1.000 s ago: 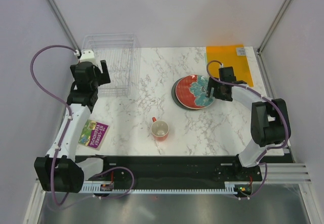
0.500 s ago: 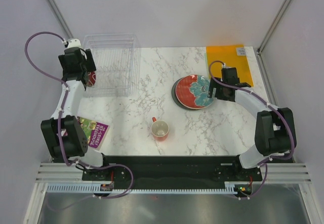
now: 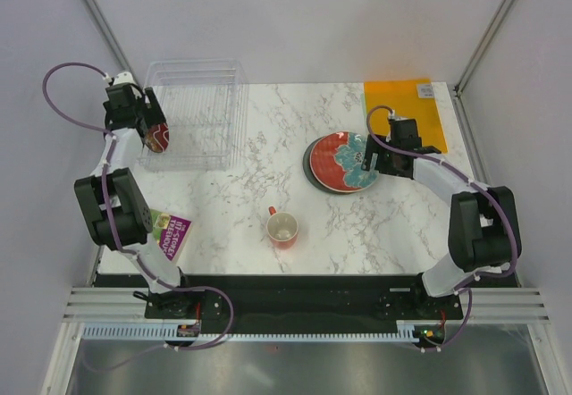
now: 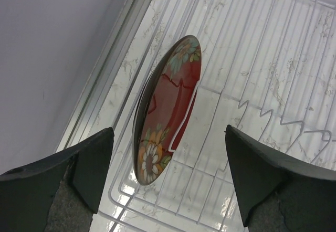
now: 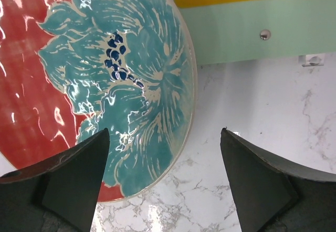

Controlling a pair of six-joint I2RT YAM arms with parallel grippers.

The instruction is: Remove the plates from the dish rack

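The red floral plate [image 4: 168, 111] stands on edge in the wire grid at the left end of the dish rack [image 3: 201, 100], and it is the only 1 visible there. It looks like glazed ceramic: stiff, fairly heavy for its thinness, slick on both faces and likely to chip if it knocks the wires or drops. The best hold is probably the upper rim, with 1 finger on each face pinching across the thickness. A straight lift out of the slot before any tilting would keep the lower edge from snagging. The clear tray looks light, so a caught plate could drag it along. The left tool [image 4: 169, 158] straddles this plate with its 2 fingers spread wide, a gap showing on either side, gripping nothing. Out on the marble bench [image 3: 268, 145] lies a stack of plates [image 3: 308, 170]. Its top plate [image 5: 121, 74], red with a teal flower, lies flat over at least 1 darker rim. The right tool [image 5: 165, 132] hangs over that plate's right edge, jaws wide and empty. A small red mug [image 3: 282, 227] sits nearer the arms, and an orange sheet [image 3: 402, 91] lies at the far right corner.
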